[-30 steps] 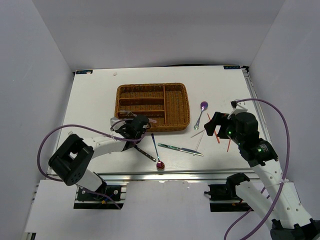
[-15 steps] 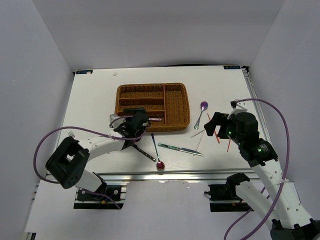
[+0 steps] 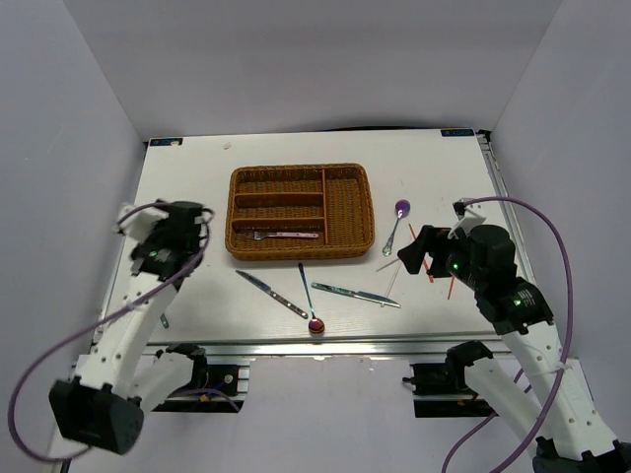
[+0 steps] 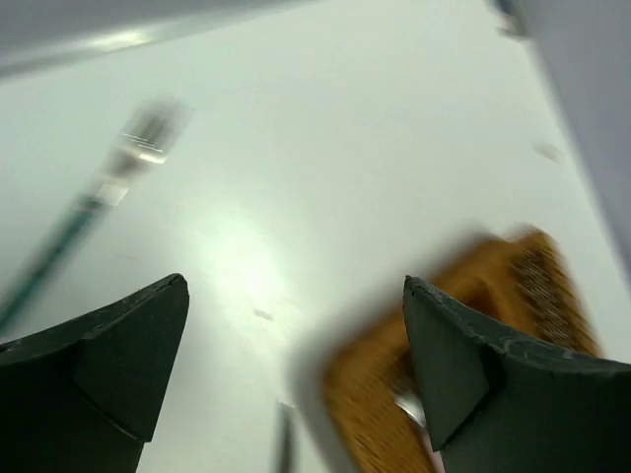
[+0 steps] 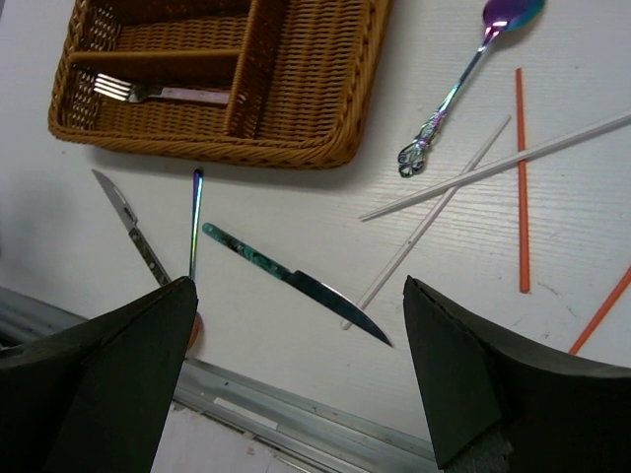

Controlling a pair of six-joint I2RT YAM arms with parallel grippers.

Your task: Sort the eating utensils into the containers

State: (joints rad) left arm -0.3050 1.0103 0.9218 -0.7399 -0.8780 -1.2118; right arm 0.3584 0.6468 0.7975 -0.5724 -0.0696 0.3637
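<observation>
So the left gripper (image 4: pixel 296 291) was parked right at the near edge of the tray (image 3: pixel 296 253) half a second ago. Now that arm is swung way out over the left side of the table (image 3: pixel 197 177), jaws spread wide with nothing between them. What it leaves behind is a fork (image 3: pixel 281 235) lying flat in the nearest long slot, so I'd call that piece sorted and the arm free for the next pick. The left wrist camera is badly smeared. It does catch what looks like a second fork (image 4: pixel 143 143) on the bare table out that side, which the overhead view mostly hides under the arm. Moving right, the rest is unsorted on the table in front of the tray: one knife (image 3: pixel 271 294), a red spoon (image 3: pixel 308 294), and a second knife (image 3: pixel 356 295). Off to the tray's right are a purple spoon (image 3: pixel 396 225), the white chopsticks (image 5: pixel 552 148) and the orange chopsticks (image 5: pixel 521 177). The right gripper (image 5: pixel 301 286) hovers by that right-hand pile and hasn't budged, also open and empty. Its wrist camera is the sharp one: it shows the fork's tines pointing toward the tray's left end and the white chopsticks crossing each other, which are too small to make out from overhead. The other slots look empty to me.
</observation>
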